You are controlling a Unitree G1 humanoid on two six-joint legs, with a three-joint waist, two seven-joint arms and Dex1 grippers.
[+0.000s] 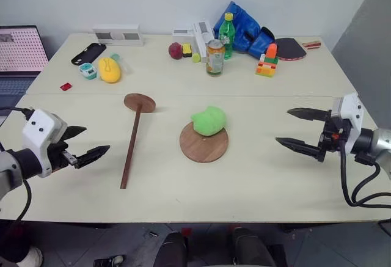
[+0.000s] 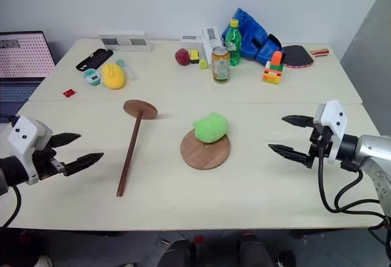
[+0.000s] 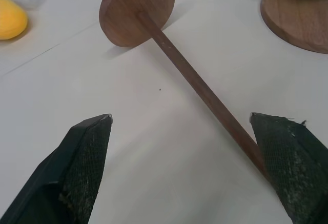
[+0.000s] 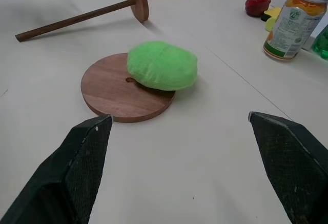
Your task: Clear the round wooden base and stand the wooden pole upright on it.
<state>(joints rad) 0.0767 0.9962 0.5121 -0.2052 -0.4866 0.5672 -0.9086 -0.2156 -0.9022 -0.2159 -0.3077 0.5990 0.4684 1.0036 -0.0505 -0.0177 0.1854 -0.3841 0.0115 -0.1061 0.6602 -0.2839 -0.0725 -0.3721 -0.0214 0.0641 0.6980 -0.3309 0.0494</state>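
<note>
Round wooden base (image 1: pixel 204 143): flat on table (image 1: pixel 263 175), centre, well back from front edge. Green soft toy (image 1: pixel 209 121) lies on its far part, overhanging the rim; centre hole just visible beside toy in right wrist view.
Wooden pole (image 1: pixel 131 148): lying down on table, left of base, apart from it. Disc end points away from robot, resting on edge; plain end toward robot.
Left gripper (image 1: pixel 85 144): fingers spread wide, empty, above table just left of pole's near end.
Right gripper (image 1: pixel 301 129): fingers spread wide, empty, right of base, well apart.
Misc. at far side: can (image 1: pixel 214 57), green bottle (image 1: pixel 226 35), yellow toy (image 1: pixel 109 69).
</note>
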